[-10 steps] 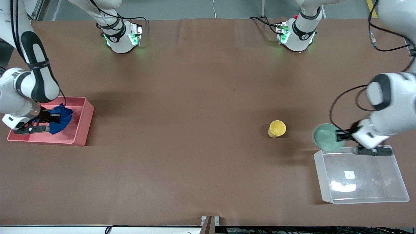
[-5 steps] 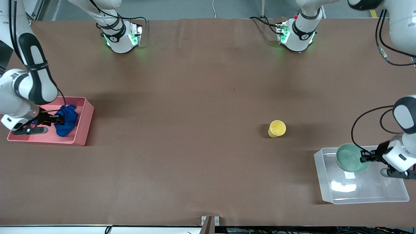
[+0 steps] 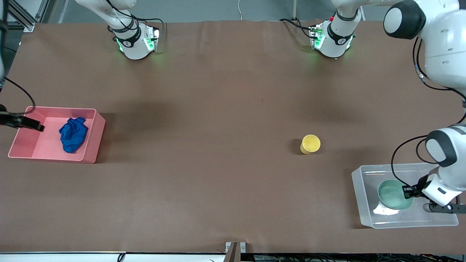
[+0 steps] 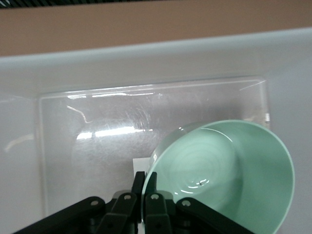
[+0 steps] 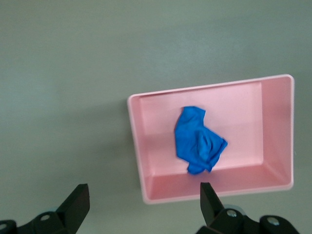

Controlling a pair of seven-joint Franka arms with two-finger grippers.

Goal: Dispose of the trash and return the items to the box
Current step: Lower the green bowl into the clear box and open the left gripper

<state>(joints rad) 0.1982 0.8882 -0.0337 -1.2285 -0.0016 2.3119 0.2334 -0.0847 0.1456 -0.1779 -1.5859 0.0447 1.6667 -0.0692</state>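
**Trash dropped, bowl lowered into the tub, cup still waiting**

At the left edge of the front view, the right gripper (image 3: pixel 34 125) has let go of the blue trash (image 3: pixel 73 134) and pulled back up and outward; its fingers (image 5: pixel 78 204) stand spread and empty in its wrist view, high over the pink bin (image 3: pixel 91 143). A second ago those fingers were down in the bin around the wad. The wad now lies loose on the bin floor, so the disposal half looks finished.

At the lower right of the front view, the left gripper (image 3: pixel 408 191) has carried the mint-green bowl (image 3: pixel 393 194) from over the tub's upper rim down into the clear box (image 3: pixel 367 214). Its fingers (image 4: pixel 127 207) remain pinched on the bowl's rim, and the bowl sits tilted inside, low against the bottom; I cannot tell whether it already touches.

The yellow cup (image 3: pixel 310 144) stands untouched on the brown table (image 3: pixel 218 91), right of centre in the front view, well apart from the box. By my reckoning, releasing the bowl comes next, then the cup.
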